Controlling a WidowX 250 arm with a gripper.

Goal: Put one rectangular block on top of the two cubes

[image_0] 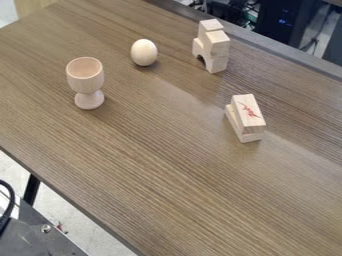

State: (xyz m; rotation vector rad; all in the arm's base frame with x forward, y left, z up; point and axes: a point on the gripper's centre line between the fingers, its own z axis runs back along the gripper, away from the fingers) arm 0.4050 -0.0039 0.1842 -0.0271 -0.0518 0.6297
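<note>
Gripper state, released, clenched or grasping, I cannot tell; the red-marked pale rectangular wooden block [248,106] lies on another pale wooden block [251,137], apart from the two pale wooden cubes [217,43], so placement looks undone. Brown wood-grain table [160,165] offers room between stacks; its far edge runs near the cubes.

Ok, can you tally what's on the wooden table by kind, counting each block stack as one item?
Goblet: 1
Ball: 1
Block stacks, arched one and red-marked one: 2
Total: 4
</note>
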